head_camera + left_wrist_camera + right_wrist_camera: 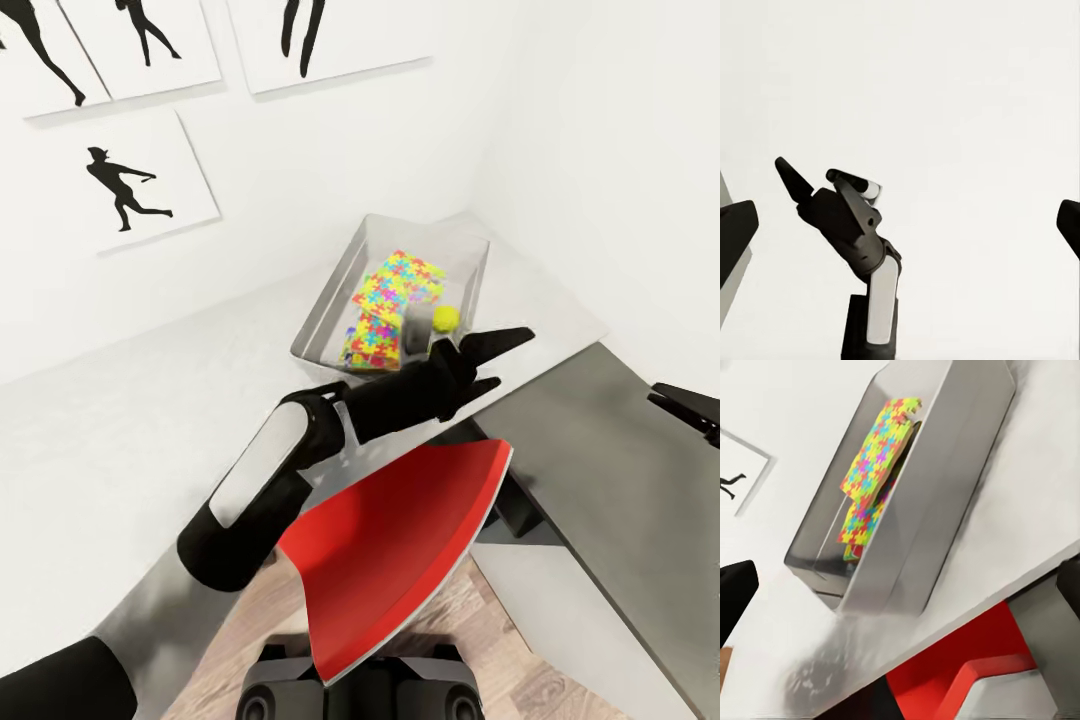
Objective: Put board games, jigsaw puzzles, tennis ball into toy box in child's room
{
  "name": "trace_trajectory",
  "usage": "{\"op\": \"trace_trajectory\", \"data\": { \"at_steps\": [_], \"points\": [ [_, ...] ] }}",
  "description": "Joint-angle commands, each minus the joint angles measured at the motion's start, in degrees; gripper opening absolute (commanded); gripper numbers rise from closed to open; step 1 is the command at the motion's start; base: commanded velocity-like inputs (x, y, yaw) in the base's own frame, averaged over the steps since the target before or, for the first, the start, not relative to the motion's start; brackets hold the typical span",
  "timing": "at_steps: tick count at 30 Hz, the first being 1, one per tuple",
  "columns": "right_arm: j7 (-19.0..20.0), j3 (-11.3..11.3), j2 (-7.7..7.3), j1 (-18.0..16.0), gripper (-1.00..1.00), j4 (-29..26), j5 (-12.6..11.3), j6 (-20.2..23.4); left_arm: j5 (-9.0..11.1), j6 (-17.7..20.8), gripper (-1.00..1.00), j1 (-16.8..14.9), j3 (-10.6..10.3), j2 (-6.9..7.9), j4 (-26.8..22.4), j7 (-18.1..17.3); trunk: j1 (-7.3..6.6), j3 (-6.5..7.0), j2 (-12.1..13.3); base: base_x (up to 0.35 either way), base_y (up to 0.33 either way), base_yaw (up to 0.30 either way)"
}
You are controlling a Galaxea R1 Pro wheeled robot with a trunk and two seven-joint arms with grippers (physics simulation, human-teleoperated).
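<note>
- The toy box (330,305) sits at the far corner of the white worktop (120,430), holding two jigsaw puzzles (398,280) and the tennis ball (446,318).
- The left tool (500,357) hangs released near the box.
- Right tool (690,405): state unclear.

Right tool (690,405) cut off at frame edge.

The clear grey rectangular toy box (340,285) sits on the white desk (150,400), toward the far corner at about one o'clock in the head view. Inside it lie two multicoloured jigsaw puzzle boxes (400,280), one overlapping the other, with the small yellow-green tennis ball (446,318) beside them at three o'clock. The red chair stands nearer, at six o'clock of the toy box, under the left arm's black gripper (490,362).
</note>
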Motion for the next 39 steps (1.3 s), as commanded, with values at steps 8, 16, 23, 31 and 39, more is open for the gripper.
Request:
{"op": "trace_trajectory", "data": {
  "at_steps": [8,16,23,31,39],
  "points": [
    [0.6,0.5,0.04,-0.1,1.0,0.0,0.3,0.2,-2.6,0.1,1.0,5.3,-0.8,0.65,-0.7,-3.0,0.02,0.61,-0.1,-0.168,0.0,0.0],
    [0.6,0.8,0.45,-0.1,1.0,0.0,0.3,0.2,-4.1,0.2,1.0,7.2,-1.3,0.9,-0.9,-7.9,0.02,1.33,-0.1,-0.067,0.0,0.0],
    [0.3,1.6,0.62,-0.1,1.0,0.0,0.3,0.2,-4.5,0.4,1.0,7.6,-1.3,1.35,-1.0,-12.2,0.02,1.98,-0.1,-0.015,0.0,0.0],
    [0.2,2.0,0.66,-0.1,1.0,0.0,0.3,0.2,-4.6,0.5,1.0,7.8,-1.3,1.77,-1.0,-13.9,0.02,2.71,-0.1,-0.004,0.0,0.0],
    [0.1,2.1,0.69,-0.1,1.0,0.0,0.4,0.2,-4.6,0.5,1.0,7.9,-1.4,1.89,-1.0,-15.1,0.02,3.45,-0.1,-0.001,0.0,0.0]
  ]
}}
